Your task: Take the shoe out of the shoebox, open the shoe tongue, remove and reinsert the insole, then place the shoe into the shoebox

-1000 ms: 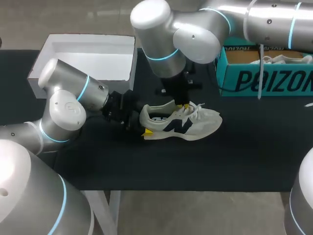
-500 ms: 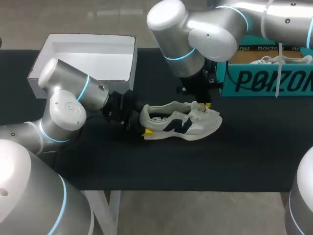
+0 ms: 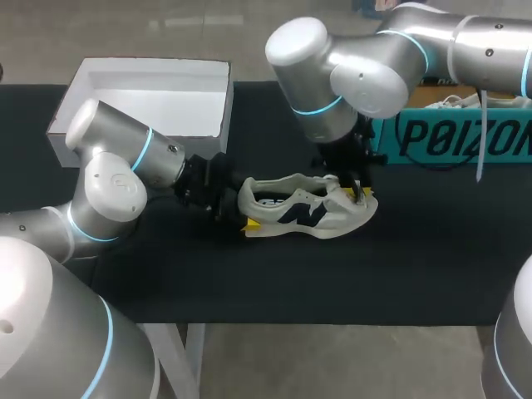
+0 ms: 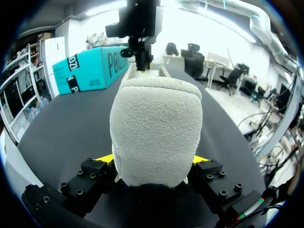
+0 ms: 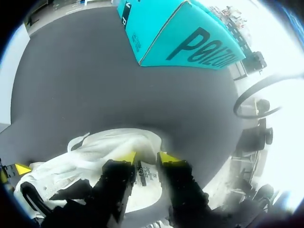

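Left tool [image 3: 242, 211] [image 4: 152, 160]: closed on the heel of the shoe [image 3: 306, 214], with one yellow tip against each side of the fuzzy heel pad. It sits low, just above the worktop [image 3: 332, 283].
Right tool [image 3: 357, 193] [image 5: 145, 157]: its fingers are narrow and point down over the front of the shoe. They pinch the tongue [image 5: 142, 172], a white flap with a printed label that shows in the slim gap between the yellow tips.
Shoe: pale grey-white with a dark side mark, standing on its sole at the middle of the worktop. Its heel is to the left and its toe to the right. It is outside the shoebox, and the opening gapes between the two tools.
Tongue: drawn forward toward the toe, with the laces bunched around it.
Shoebox [image 3: 453, 137] [image 4: 90, 66] [image 5: 190, 38]: teal, standing at the far right of the worktop. It is near the toe of the shoe but apart from it.
Second shoe [image 3: 459, 100]: white, lying inside the shoebox, with only its top and laces showing.
White box [image 3: 150, 100]: open, at the far left of the worktop, well apart from the shoe.
Left arm [image 3: 112, 179]: comes in from the near left and reaches right to the heel.
Right arm [image 3: 349, 71]: comes in from the far right, passes in front of the shoebox and bends down to the shoe.
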Motion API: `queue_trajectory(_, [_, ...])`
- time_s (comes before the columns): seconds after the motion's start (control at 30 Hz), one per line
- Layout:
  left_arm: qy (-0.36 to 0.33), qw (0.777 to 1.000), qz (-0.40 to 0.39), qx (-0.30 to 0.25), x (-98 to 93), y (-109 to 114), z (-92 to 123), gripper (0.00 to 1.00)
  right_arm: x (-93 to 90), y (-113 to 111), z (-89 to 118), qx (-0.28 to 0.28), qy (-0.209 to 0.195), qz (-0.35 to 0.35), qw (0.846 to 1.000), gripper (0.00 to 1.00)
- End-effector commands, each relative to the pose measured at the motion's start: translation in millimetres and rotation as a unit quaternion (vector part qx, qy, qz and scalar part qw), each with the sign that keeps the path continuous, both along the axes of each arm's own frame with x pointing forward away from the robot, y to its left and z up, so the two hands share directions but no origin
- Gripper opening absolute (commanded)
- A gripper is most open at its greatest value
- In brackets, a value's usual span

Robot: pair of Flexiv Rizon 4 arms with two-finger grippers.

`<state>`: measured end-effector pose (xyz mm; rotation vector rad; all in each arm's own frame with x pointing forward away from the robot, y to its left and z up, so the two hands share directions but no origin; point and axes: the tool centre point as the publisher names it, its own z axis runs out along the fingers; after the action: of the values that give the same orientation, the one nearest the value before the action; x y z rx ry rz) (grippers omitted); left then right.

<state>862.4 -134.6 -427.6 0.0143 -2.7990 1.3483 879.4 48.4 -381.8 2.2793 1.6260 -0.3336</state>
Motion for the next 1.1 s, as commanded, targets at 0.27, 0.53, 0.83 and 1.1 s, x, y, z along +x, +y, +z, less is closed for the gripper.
queue_trajectory(0.27, [-0.001, 1.000, 0.000, 0.000, -1.2, -0.5, -2.6, 0.00, -3.8, 25.0, 53.1, 0.067, -0.015, 0.134, 0.989, 1.00])
queue_trajectory(0.53, [-0.001, 1.000, 0.000, 0.000, -1.2, -0.5, -2.6, 0.00, -33.0, 55.8, 85.8, 0.058, 0.156, 0.441, 0.882, 1.00])
queue_trajectory(0.83, [-0.001, 1.000, 0.000, 0.000, -1.2, -0.5, -2.6, 0.00, -33.0, 55.8, 85.8, 0.058, 0.156, 0.441, 0.882, 1.00])
queue_trajectory(1.1, [-0.001, 1.000, 0.000, 0.000, -1.2, -0.5, -2.6, 0.00, -24.6, 65.8, 97.0, -0.022, 0.145, 0.511, 0.847, 1.00])
